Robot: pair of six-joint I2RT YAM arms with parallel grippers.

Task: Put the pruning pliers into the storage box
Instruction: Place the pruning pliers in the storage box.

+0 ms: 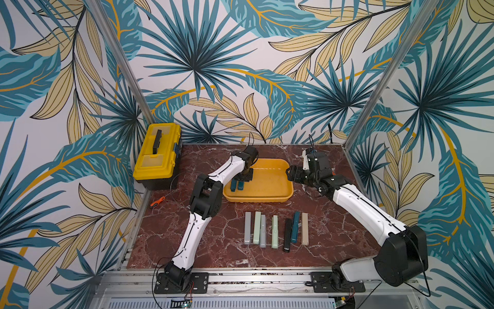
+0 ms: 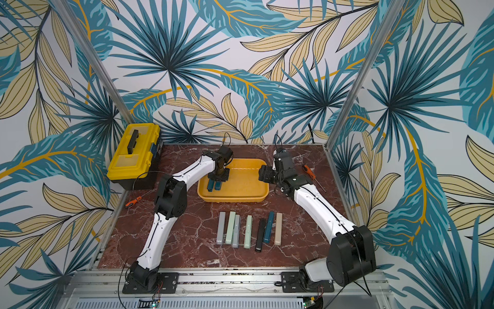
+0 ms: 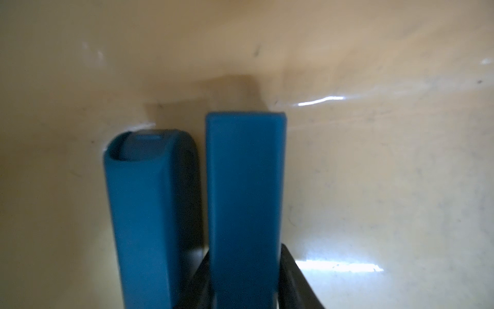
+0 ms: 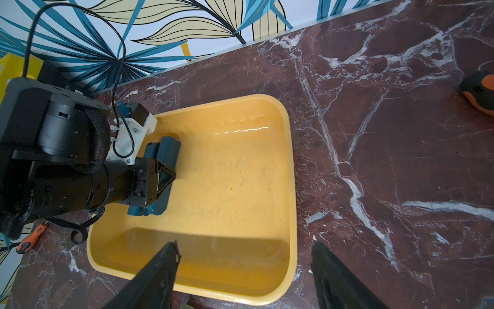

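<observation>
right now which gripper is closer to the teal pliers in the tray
Left. The left gripper sits over the teal pliers, fingers either side of one. The right gripper hovers at the opposite edge of the storage box, apart from them.

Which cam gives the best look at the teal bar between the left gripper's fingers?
Left wrist: the teal bar is close up, its end unobstructed, in the tray beside a second teal bar. Right wrist shows it partly hidden under the left gripper. Both top views show only a small end poking out.
</observation>
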